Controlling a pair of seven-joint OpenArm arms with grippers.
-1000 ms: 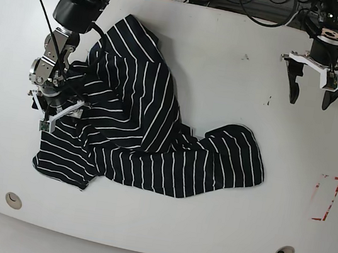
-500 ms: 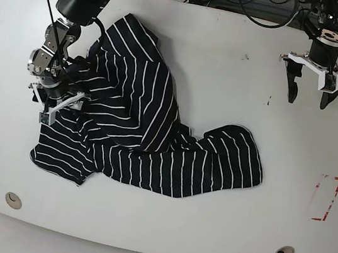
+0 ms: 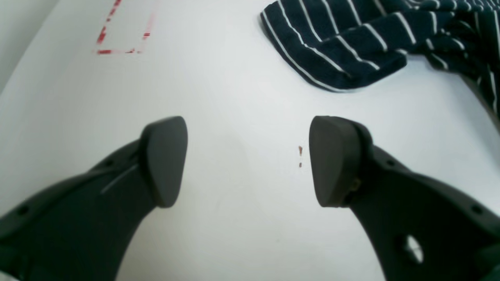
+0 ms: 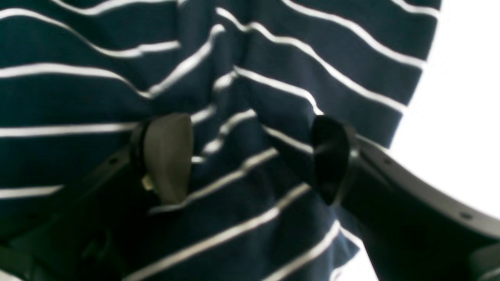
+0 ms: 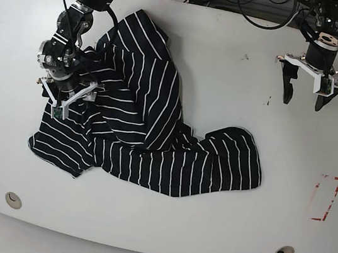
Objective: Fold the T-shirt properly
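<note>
Base view: a white table (image 5: 233,40) with rounded corners carries the T-shirt (image 5: 148,136), which lies crumpled on the left and middle part of the table.
T-shirt: black fabric with thin white stripes; it is bunched in folds, one part reaches toward the far edge, one rounded part lies toward the right, and one corner lies toward the near left.
Right gripper (image 5: 67,93): it is on the left side of the base view, low over the left part of the T-shirt.
Right fingers: in the right wrist view the two fingers (image 4: 168,156) stand apart with a raised fold of striped fabric between them; I cannot tell if they press this fold or only stand around it.
Left gripper (image 5: 303,99): it is on the right side of the base view, over bare table, well apart from the T-shirt.
Left fingers: in the left wrist view the fingers (image 3: 164,160) are spread wide and hold nothing; only white table is between them.
Red marks: a rectangle of broken red lines (image 5: 326,198) is on the table near its right edge; small dark spots (image 5: 268,102) are near the left gripper.
Table holes: two round fittings (image 5: 13,199) sit near the front edge.
Writing: no readable brand or label shows on the T-shirt or the table.
</note>
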